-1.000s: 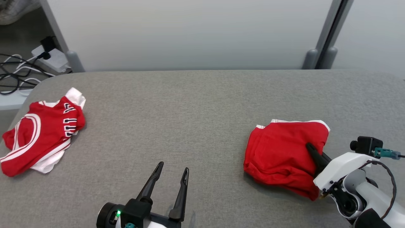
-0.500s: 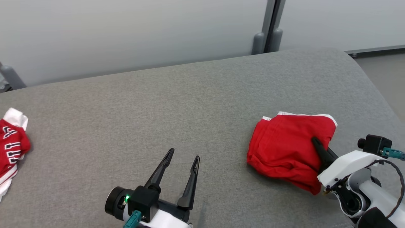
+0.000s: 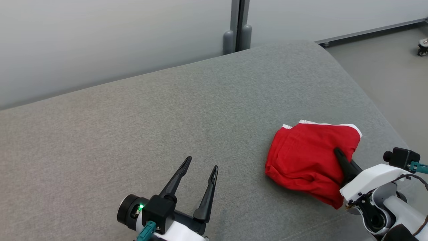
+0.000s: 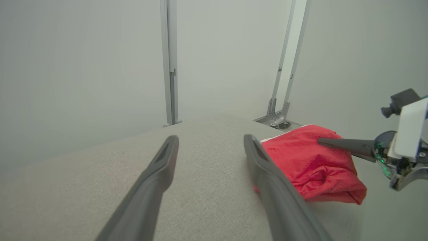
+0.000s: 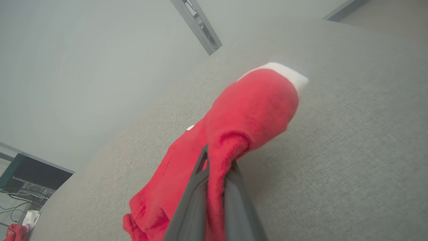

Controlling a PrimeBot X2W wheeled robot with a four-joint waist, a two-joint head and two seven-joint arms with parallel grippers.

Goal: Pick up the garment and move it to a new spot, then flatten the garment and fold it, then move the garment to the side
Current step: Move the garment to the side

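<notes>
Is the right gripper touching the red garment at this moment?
Touching. The right wrist view shows the right gripper shut on a fold of the red garment, cloth pinched between its jaws.

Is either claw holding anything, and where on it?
The right claw is shut on the folded red cloth garment with white trim, pinching a bunched fold near its right edge. The left claw is open and empty.

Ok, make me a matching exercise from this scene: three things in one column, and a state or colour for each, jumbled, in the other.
Column one:
1. left gripper
2. right gripper
3. garment

Column two:
A. bunched up, red with white trim
B. fingers spread, nothing between them
C. fingers shut on cloth

Pairs: 1-B, 2-C, 3-A
</notes>
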